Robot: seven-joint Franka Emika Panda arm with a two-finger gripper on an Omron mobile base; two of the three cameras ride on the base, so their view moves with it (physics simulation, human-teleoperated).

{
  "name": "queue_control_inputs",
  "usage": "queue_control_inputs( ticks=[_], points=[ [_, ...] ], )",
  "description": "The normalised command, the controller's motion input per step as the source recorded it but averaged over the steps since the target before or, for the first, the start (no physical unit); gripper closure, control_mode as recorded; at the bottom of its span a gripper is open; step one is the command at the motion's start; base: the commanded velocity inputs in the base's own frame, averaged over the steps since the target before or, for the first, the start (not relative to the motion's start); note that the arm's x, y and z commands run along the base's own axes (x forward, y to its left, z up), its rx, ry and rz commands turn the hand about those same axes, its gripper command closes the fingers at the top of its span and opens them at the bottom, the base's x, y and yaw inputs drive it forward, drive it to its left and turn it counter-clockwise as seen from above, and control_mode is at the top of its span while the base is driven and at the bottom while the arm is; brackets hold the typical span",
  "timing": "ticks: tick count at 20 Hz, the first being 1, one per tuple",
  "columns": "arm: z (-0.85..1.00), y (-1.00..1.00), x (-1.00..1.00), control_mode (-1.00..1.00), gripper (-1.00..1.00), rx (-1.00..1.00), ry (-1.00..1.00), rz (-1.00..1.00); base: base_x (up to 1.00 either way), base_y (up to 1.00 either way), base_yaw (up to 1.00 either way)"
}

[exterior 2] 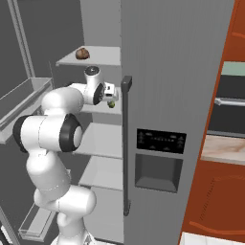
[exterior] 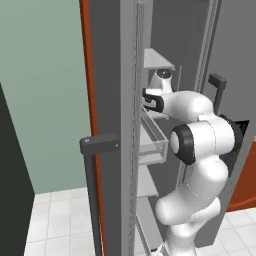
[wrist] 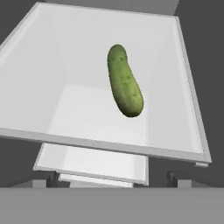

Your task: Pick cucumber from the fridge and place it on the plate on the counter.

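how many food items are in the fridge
2: the cucumber on a middle shelf under the gripper, and a brown round item on the shelf above. Others may be hidden behind the arm.

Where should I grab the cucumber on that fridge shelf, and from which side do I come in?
Grip the cucumber around its middle, across the narrow width. In the hand view it lies flat on the pale shelf, long axis running nearly away from the camera, bare shelf on both flanks. Come in from the open front of the fridge with the gripper tilted down and put one finger on each long side; the rounded ends would likely slip.
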Motion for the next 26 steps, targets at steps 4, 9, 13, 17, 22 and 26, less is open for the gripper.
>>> queue_control_inputs(
  ticks=[4, 9, 13, 17, 22, 26],
  points=[
    [-0.17, 0.0, 0.42, -1.0, -1.0, 0.0, 0.0, 0.0, 0.0, 0.0, 0.0],
    [-0.18, 0.0, 0.4, -1.0, -1.0, 0.0, 0.0, 0.0, 0.0, 0.0, 0.0],
    [-0.17, 0.0, 0.42, -1.0, -1.0, 0.0, 0.0, 0.0, 0.0, 0.0, 0.0],
    [-0.16, 0.0, 0.43, -1.0, -1.0, 0.0, 0.0, 0.0, 0.0, 0.0, 0.0],
    [-0.21, 0.0, 0.45, -1.0, -1.0, 0.0, 0.0, 0.0, 0.0, 0.0, 0.0],
    [-0.22, -0.02, 0.44, -1.0, -1.0, 0.0, 0.0, 0.0, 0.0, 0.0, 0.0]
  ],
)
